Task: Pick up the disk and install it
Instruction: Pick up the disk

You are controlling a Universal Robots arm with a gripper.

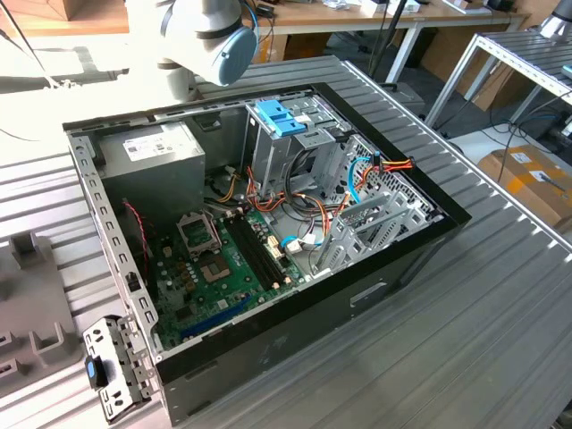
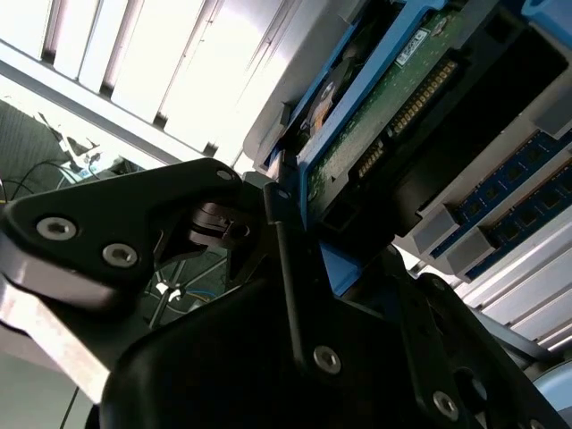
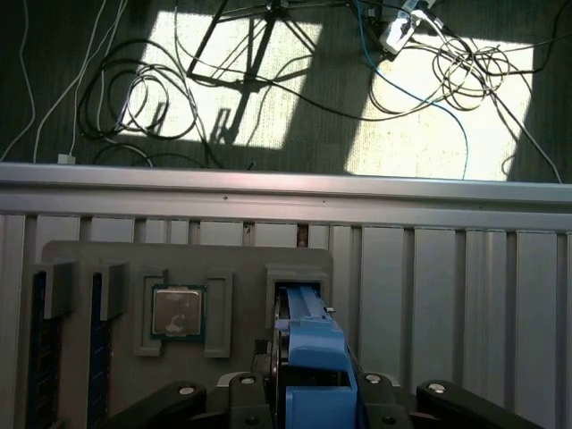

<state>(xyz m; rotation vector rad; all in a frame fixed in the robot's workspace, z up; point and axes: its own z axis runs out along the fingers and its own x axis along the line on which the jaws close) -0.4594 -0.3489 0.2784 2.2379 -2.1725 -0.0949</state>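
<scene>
Blue-railed metal disk (image 2: 393, 116), likely stiff, weighty, shock-fragile; gripper (image 3: 310, 380) clenched on its edges; arm (image 1: 214, 40) at eleven o'clock of case (image 1: 357, 295)

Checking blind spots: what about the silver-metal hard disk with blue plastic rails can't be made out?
Second wrist view: disk label turned away.
First wrist view: whether it sits in the grey tray slot; black gripper covers it.
Exterior view: robot arm cut by picture edge.
</scene>
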